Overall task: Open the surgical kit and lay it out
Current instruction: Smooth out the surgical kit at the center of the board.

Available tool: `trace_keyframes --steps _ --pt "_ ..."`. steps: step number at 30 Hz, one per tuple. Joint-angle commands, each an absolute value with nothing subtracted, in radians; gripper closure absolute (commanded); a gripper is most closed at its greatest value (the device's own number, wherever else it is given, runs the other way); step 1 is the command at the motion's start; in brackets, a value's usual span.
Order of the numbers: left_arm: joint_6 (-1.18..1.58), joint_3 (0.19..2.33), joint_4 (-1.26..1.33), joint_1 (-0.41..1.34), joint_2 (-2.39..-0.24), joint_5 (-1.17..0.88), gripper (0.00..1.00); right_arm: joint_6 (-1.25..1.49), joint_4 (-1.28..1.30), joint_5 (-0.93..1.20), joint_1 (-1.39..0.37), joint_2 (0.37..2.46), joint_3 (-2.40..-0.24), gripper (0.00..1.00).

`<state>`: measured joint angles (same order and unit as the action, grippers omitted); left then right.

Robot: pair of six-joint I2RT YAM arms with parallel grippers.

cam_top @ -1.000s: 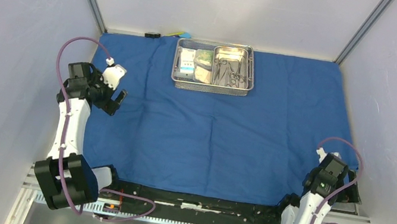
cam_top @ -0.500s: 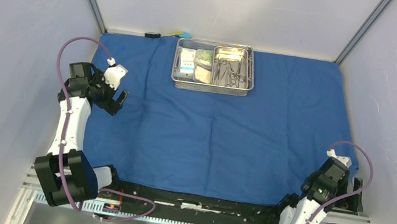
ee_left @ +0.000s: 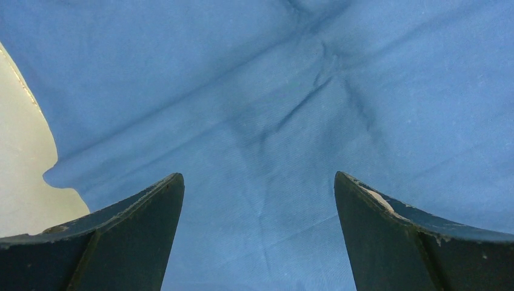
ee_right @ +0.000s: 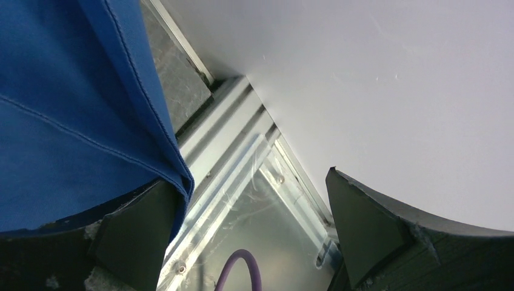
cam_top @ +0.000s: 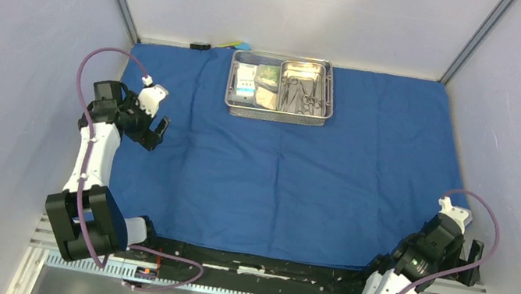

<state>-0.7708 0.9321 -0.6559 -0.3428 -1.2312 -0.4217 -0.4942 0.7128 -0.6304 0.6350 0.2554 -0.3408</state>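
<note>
The large blue cloth wrap [cam_top: 287, 159] lies spread flat over the table. The wire-mesh steel tray [cam_top: 278, 111] stands at its far middle, with the smaller steel pan [cam_top: 306, 70] in its right half holding scissors-like instruments [cam_top: 302, 95]. Small packets [cam_top: 266, 97] lie in the tray's left half. My left gripper [cam_top: 158, 130] is open and empty, low over the cloth's left part [ee_left: 260, 121]. My right gripper [cam_top: 472, 259] is open at the cloth's near right corner [ee_right: 79, 115]; the corner lies beneath its left finger [ee_right: 136, 227], and nothing is between the jaws.
Grey walls close in the left, right and back. A small black thing [cam_top: 200, 47] and a yellow-blue item [cam_top: 236, 44] lie at the back edge behind the cloth. A metal rail and frame [ee_right: 242, 182] run along the near edge. A purple cable [ee_right: 239, 270] hangs below the right gripper.
My right gripper has risen slightly, staying near the cloth's near right corner. My left gripper has sunk slightly.
</note>
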Motion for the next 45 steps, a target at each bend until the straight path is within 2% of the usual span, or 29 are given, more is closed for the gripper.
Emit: trace_keyframes --steps 1,10,14,25,30,35,39,45 --pt "-0.731 0.977 -0.623 -0.349 -1.237 -0.462 0.00 -0.501 0.706 -0.484 0.644 0.239 -0.461 0.02" --pt "-0.705 1.020 -0.631 -0.348 -1.249 -0.450 0.00 -0.706 0.752 -0.108 0.644 0.369 -0.528 0.02" --pt "-0.688 1.047 -0.654 -0.348 -1.252 -0.450 0.00 -0.804 0.777 -0.067 0.644 0.448 -0.526 0.07" --pt "-0.638 1.109 -0.663 -0.346 -1.289 -0.418 0.00 -0.992 0.801 0.144 0.637 0.581 -0.497 0.06" --pt "-0.602 1.141 -0.664 -0.347 -1.347 -0.401 0.00 -0.973 0.693 0.106 0.554 0.680 -0.451 0.10" --pt "-0.574 1.158 -0.665 -0.347 -1.393 -0.370 0.00 -0.911 0.522 -0.122 0.361 0.757 -0.367 0.15" --pt "-0.554 1.160 -0.665 -0.347 -1.407 -0.360 0.00 -0.902 0.476 -0.170 0.345 0.820 -0.369 0.22" --pt "-0.543 1.156 -0.666 -0.346 -1.412 -0.355 0.00 -0.876 0.460 -0.181 0.345 0.820 -0.412 0.26"
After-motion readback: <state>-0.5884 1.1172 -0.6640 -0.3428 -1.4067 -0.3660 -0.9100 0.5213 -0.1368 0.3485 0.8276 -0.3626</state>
